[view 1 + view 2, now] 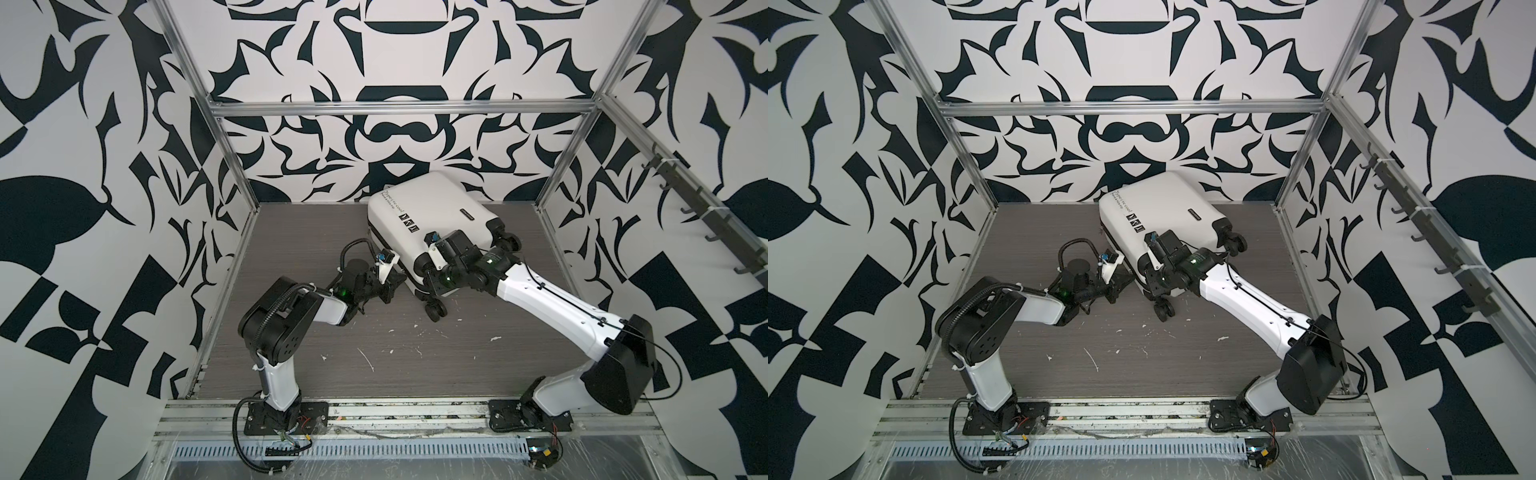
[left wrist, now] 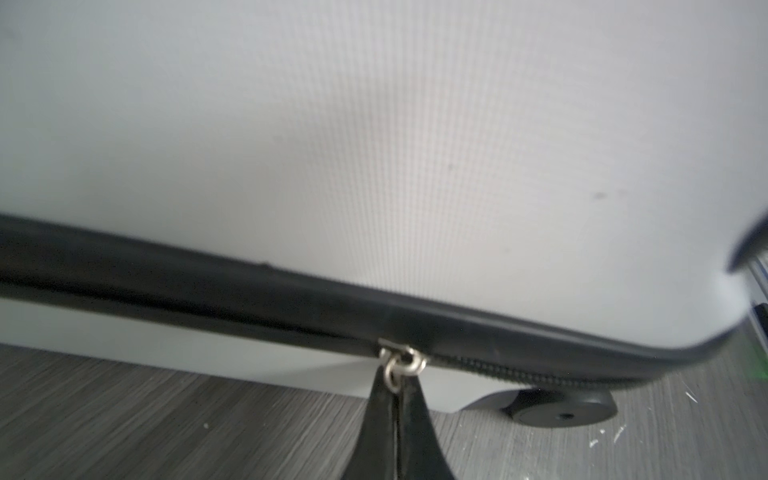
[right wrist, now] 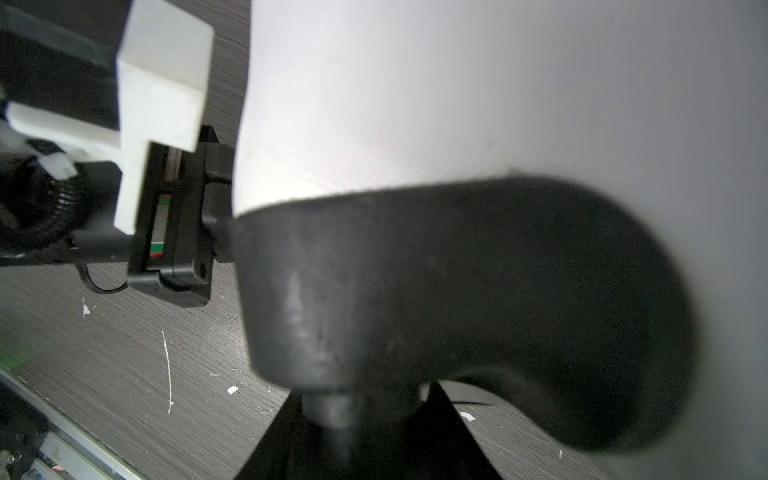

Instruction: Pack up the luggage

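Far half of table (image 1: 332, 353), about 1 o'clock from its centre: luggage (image 1: 436, 208) lies flat, white shell up, lid down on the base, wheels toward the near edge.

Left gripper (image 1: 392, 286) sits at the case's 8 o'clock edge, low against the black zip band. Wrist view: fingertips (image 2: 386, 419) pressed together, pinching the zipper pull (image 2: 401, 365) just below its metal ring. Teeth look meshed on the wheel (image 2: 561, 409) side of the slider. The band on the other side looks wider, probably unzipped, though blur leaves this unsure.

Step in hand, as judged: draw the slider along the seam to close the case.

Notes for doing it well:
- Pull along the band, not away from the shell; an outward tug is likely to slip the pull from the pinch or jam the slider.
- Keep the wrist low and follow the curve at the corner slowly.
- The grip is on the very tip of the pull, so load it gently.

Right gripper (image 1: 426, 282) is at the case's 6 o'clock corner, over the black corner guard (image 3: 457, 291). Its fingers lie by the guard and wheel stem; I cannot tell whether they clamp it or only rest there. It should brace this corner against the zip pull, or the light case may slide on the table.
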{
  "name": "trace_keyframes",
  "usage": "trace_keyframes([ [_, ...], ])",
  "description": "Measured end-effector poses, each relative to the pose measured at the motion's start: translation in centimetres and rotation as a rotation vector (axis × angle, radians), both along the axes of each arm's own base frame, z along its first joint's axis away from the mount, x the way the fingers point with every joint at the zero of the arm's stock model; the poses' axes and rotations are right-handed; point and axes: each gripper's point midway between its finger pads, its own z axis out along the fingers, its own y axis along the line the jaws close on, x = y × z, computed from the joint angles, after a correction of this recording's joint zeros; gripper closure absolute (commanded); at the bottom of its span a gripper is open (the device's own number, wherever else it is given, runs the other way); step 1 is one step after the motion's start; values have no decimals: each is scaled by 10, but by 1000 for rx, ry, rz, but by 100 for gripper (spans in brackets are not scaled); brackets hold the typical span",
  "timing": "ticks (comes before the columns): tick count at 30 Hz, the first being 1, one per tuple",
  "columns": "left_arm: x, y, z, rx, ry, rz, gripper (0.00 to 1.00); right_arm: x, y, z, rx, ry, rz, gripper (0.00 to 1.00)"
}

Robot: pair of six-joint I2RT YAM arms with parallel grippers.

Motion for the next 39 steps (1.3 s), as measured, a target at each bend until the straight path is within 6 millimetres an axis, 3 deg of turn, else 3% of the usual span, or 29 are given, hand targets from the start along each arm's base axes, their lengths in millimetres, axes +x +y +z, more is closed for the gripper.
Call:
trace_keyframes([
  [21, -46, 1, 11, 154, -6, -51, 100, 3, 9, 2, 12, 53, -17, 100],
  [39, -83, -31, 16, 152, -10, -104, 100, 0, 16, 1, 75, 86, -40, 100],
])
